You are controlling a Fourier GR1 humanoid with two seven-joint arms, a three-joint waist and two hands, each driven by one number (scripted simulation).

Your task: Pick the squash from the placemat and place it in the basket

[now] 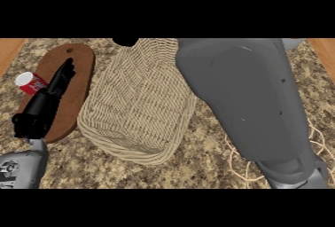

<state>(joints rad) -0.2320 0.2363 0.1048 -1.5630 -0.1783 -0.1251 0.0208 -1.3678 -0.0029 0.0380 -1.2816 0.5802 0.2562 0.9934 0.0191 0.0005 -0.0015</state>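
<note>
We found no squash in view: the left hand [47,96] lay lengthwise, fingers straight and empty, over the brown oval cutting board [83,66] beside the woven wicker basket [137,104], the right hand unseen.

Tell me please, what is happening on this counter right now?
The right forearm stretches over the counter toward its far edge and covers most of the view's right side; its robot hand is hidden, so I cannot say whether it holds the squash. No squash is visible. The woven basket lies in the middle. At the left, the left robot hand rests open over a brown board, beside a red can. Thin wires show under the right forearm, perhaps the placemat.
</note>
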